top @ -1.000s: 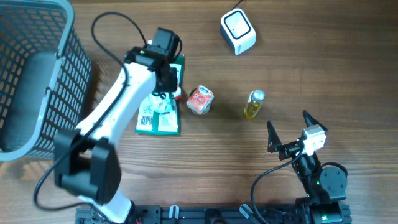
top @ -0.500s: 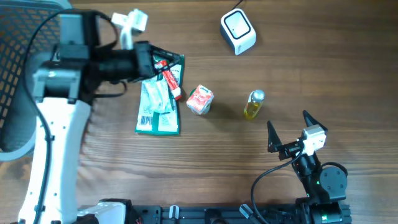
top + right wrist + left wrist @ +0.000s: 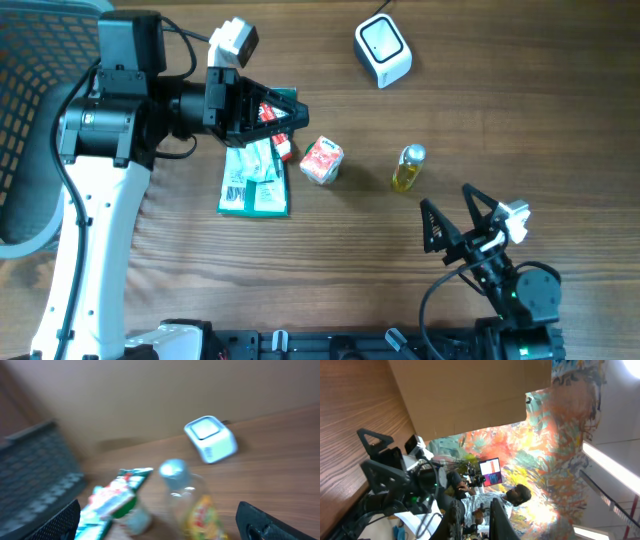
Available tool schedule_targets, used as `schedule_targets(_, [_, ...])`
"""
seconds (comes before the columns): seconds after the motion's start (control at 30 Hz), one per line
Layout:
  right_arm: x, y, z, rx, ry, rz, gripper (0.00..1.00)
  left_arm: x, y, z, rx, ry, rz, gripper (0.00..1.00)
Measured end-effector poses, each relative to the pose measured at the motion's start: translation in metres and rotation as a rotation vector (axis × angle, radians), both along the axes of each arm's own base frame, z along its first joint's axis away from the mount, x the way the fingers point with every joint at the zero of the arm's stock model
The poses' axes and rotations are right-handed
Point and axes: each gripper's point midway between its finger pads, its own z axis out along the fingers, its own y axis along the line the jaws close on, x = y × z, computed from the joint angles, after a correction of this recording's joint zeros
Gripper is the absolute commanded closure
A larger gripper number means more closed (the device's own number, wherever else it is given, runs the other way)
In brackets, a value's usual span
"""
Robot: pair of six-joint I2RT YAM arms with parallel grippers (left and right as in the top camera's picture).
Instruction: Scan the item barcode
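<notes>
**Overhead view, read from the robot's edge of the table outward to the scanner, the white box at the far side.**

(a) Right gripper: nearest the robot, well short of the scanner and a little to its right. The jaws are spread wide with nothing between them. Its wrist view is blurred. It looks past the bottle to the scanner.

(b) Clear bottle of yellow liquid: stands on the wood nearer than the scanner and almost in line with it, apart from the other goods.

(c) Small red-and-white carton: nearer than the scanner and to its left, beside the bottle but not touching it.

(d) Flat green pack: further left of the scanner, just beside the carton. A red-and-white tube lies across its far right corner.

(e) Left gripper: raised above the far end of the tube, left of the scanner and short of it, with its tips pointing towards the scanner's side. The jaws are pressed together. The overhead view does not show whether they pinch the tube. In its wrist view the fingers look level across the table at the right arm.

(f) Grey mesh basket: at the table's left edge, far to the left of the scanner.
</notes>
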Motion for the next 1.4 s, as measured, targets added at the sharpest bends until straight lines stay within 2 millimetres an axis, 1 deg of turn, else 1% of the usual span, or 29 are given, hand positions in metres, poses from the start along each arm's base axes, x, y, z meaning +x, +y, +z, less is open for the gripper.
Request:
schedule_targets(0.07, [-0.008,0.008,0.024,0.035,-0.004,0.054,0.00,0.000,0.000,0.000,-0.001,-0.001,-0.001,0.96])
schedule_targets(0.1, [-0.014,0.012,0.049,0.054,-0.008,0.089,0.00,0.000,0.000,0.001,-0.003,0.000,-0.003,0.96])
schedule_targets(0.13, [-0.022,0.017,0.079,0.064,-0.022,0.123,0.00,0.000,0.000,0.001,-0.003,0.001,-0.004,0.96])
schedule_targets(0.17, [-0.028,0.022,0.097,0.070,0.002,0.159,0.00,-0.001,0.000,0.001,-0.004,0.005,-0.006,0.96])
schedule_targets(0.2, [-0.033,0.030,0.126,0.076,0.035,0.218,0.00,-0.001,0.000,0.001,-0.005,0.005,-0.007,0.96])
schedule_targets(0.23, [-0.035,0.037,0.139,0.077,0.087,0.271,0.00,-0.002,-0.001,0.001,-0.005,0.004,-0.010,0.96])
schedule_targets(0.27, [-0.035,0.043,0.147,0.081,0.114,0.314,0.00,-0.003,-0.002,0.001,-0.005,0.009,-0.013,0.96])
schedule_targets(0.3, [-0.032,0.056,0.161,0.087,0.161,0.410,0.00,-0.005,-0.005,0.001,-0.005,0.007,-0.027,0.96])
schedule_targets(0.33, [-0.032,0.065,0.167,0.095,0.176,0.484,0.00,-0.008,-0.008,0.001,-0.005,0.006,-0.039,0.96])
schedule_targets(0.4, [-0.027,0.082,0.188,0.118,0.155,0.640,0.00,-0.013,-0.014,0.002,-0.006,0.002,-0.063,0.96])
schedule_targets(0.43, [-0.024,0.090,0.193,0.139,0.168,0.740,0.00,-0.015,-0.017,0.001,-0.006,-0.003,-0.077,0.96])
schedule_targets(0.5, [-0.027,0.099,0.195,0.162,0.187,0.870,0.00,-0.021,-0.023,0.002,-0.009,-0.011,-0.100,0.96])
schedule_targets(0.57, [-0.031,0.103,0.198,0.175,0.206,0.964,0.00,-0.024,-0.026,0.002,-0.011,-0.025,-0.116,0.96])
schedule_targets(0.67, [-0.040,0.105,0.203,0.189,0.238,1.045,0.00,-0.029,-0.031,0.002,-0.018,-0.069,-0.137,0.96])
schedule_targets(0.77, [-0.047,0.105,0.209,0.203,0.261,1.079,0.00,-0.035,-0.037,0.002,-0.027,-0.118,-0.164,0.96])
schedule_targets(0.9, [-0.055,0.112,0.211,0.232,0.317,1.113,0.08,-0.049,-0.052,0.000,-0.029,-0.168,-0.220,0.96])
schedule_targets(0.97, [-0.057,0.118,0.210,0.239,0.331,1.130,0.11,-0.054,-0.061,-0.005,-0.008,-0.196,-0.234,0.96])
schedule_targets(1.1, [-0.053,0.128,0.207,0.264,0.367,1.138,0.14,-0.064,-0.076,-0.011,0.024,-0.227,-0.260,0.96])
schedule_targets(1.17, [-0.048,0.134,0.204,0.278,0.385,1.134,0.18,-0.068,-0.081,-0.014,0.037,-0.243,-0.270,0.96])
schedule_targets(1.23, [-0.047,0.139,0.202,0.282,0.392,1.141,0.27,-0.070,-0.086,-0.018,0.057,-0.256,-0.268,0.96])
schedule_targets(1.27, [-0.047,0.142,0.202,0.282,0.390,1.149,0.32,-0.070,-0.089,-0.021,0.071,-0.264,-0.267,0.96])
schedule_targets(1.33, [-0.046,0.145,0.203,0.282,0.380,1.156,0.36,-0.073,-0.093,-0.024,0.087,-0.273,-0.269,0.96])
schedule_targets(1.4, [-0.044,0.145,0.206,0.286,0.363,1.144,0.44,-0.075,-0.096,-0.025,0.095,-0.278,-0.272,0.96])
